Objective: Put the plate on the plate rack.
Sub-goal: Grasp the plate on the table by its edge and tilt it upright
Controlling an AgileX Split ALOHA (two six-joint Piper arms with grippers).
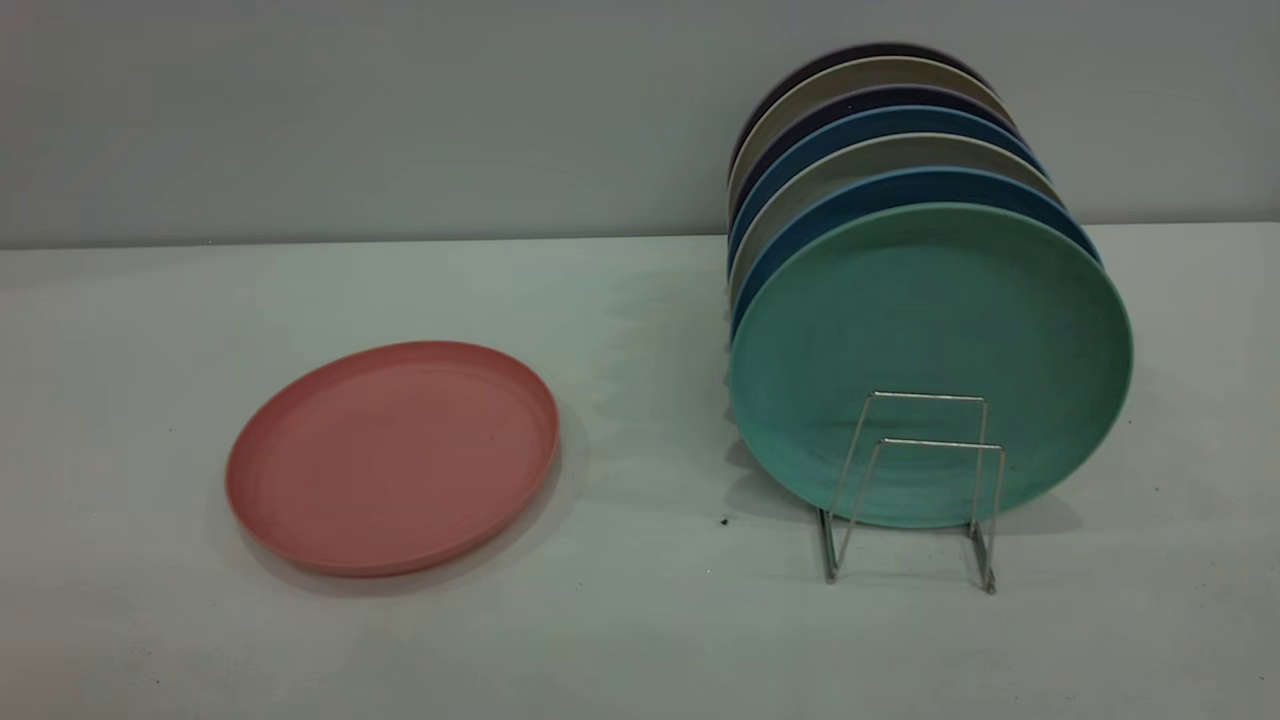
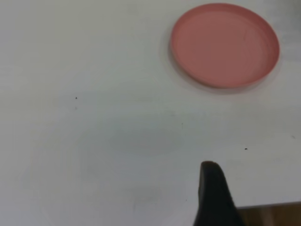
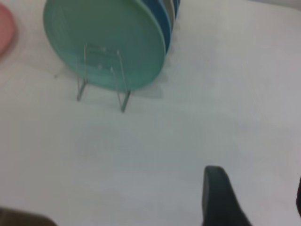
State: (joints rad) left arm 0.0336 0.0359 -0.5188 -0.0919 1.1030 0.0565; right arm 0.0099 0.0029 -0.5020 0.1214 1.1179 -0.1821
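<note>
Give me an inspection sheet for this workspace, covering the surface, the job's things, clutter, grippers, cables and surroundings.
Surface: pale table, a few tiny dark specks.
Job's things: pink plate lies flat, apart from the plate rack; the rack's two front wire loops stand free.
Clutter: teal plate stands upright at the front of a row of blue, beige and dark plates in the rack.
Grippers: left gripper finger and right gripper finger show only at the wrist views' edges, over bare table, holding nothing.
Cables: nothing seen.
Surroundings: plain grey wall behind the table.
</note>
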